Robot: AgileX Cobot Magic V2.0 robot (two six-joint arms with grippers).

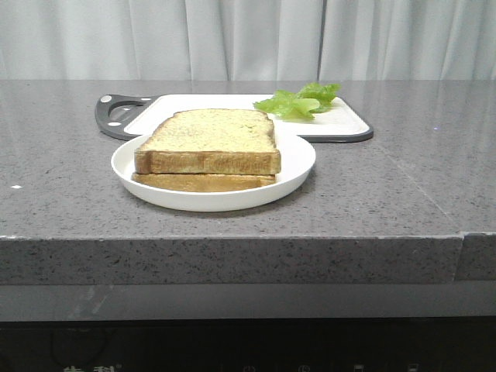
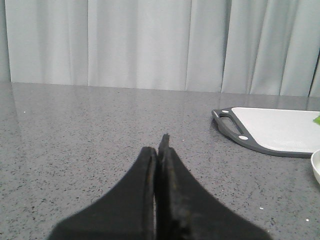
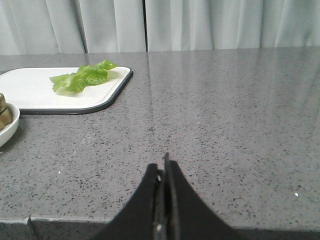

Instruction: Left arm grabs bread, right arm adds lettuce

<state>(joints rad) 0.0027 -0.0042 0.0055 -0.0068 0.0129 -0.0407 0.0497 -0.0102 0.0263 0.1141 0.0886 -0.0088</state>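
Observation:
A thick bread slice lies on top of a thinner slice on a white plate at the middle of the grey counter. A green lettuce leaf lies on the white cutting board behind the plate; it also shows in the right wrist view. Neither arm shows in the front view. My left gripper is shut and empty, low over bare counter left of the board. My right gripper is shut and empty near the counter's front edge, right of the plate.
The cutting board has a dark rim and a handle at its left end. The plate's rim shows at the edge of the left wrist view. Grey curtains hang behind the counter. The counter's front edge drops off below the plate.

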